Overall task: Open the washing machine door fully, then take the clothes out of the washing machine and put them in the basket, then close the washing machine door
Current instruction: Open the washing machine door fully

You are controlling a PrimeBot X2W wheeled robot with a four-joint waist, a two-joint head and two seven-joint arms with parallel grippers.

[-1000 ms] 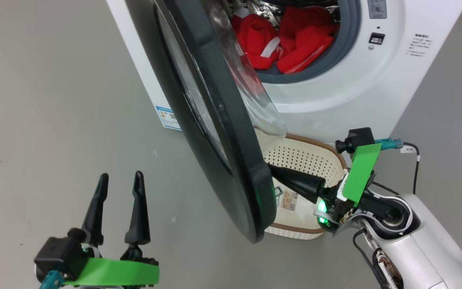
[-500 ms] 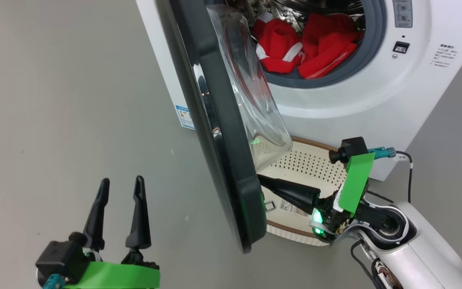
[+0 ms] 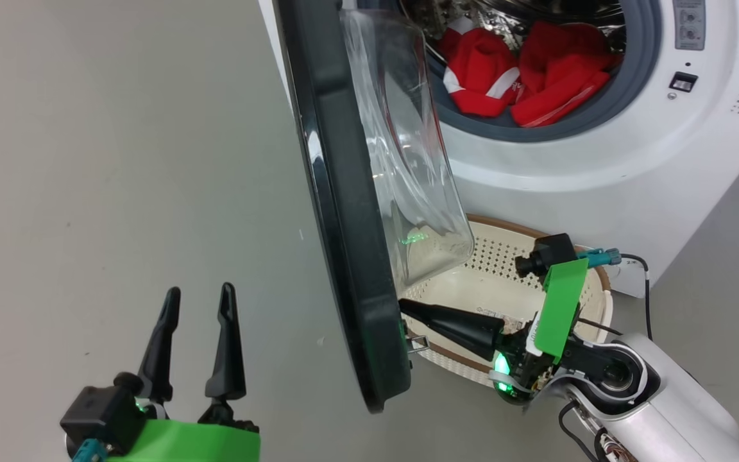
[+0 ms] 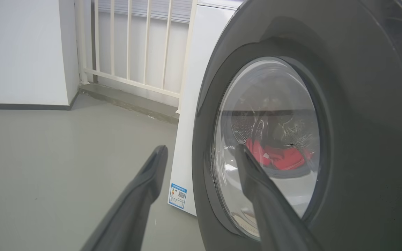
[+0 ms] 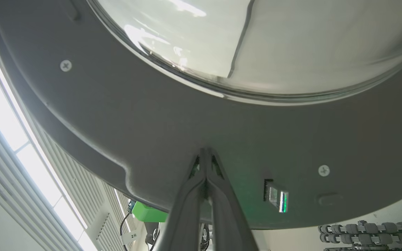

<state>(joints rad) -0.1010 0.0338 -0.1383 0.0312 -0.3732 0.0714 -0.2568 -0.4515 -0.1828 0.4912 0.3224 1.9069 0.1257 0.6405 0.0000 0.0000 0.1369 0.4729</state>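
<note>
The washing machine (image 3: 575, 173) stands at the upper right, and the red clothes (image 3: 523, 83) lie in its drum. The washing machine door (image 3: 344, 244) stands partly open and edge-on, its glass bowl (image 3: 414, 167) bulging towards the drum. My right gripper (image 3: 405, 306) is shut, its tips pressed against the door's grey inner rim (image 5: 152, 132) below the glass. The cream basket (image 3: 584, 282) sits on the floor in front of the washer, under that arm. My left gripper (image 3: 197, 296) hangs open at the lower left, facing the door's outer face (image 4: 361, 104). The clothes (image 4: 277, 157) show through the glass.
Bare grey floor (image 3: 119, 160) spreads to the left of the door. A white railing (image 4: 134, 45) and a wall stand behind the washer. A small blue label (image 4: 178, 195) is low on the washer's side. A cable (image 3: 642, 276) loops by my right wrist.
The camera has shifted, sliding the scene right. The door has swung wider open, with my shut right gripper staying against its inner rim. The left gripper has moved a little.
</note>
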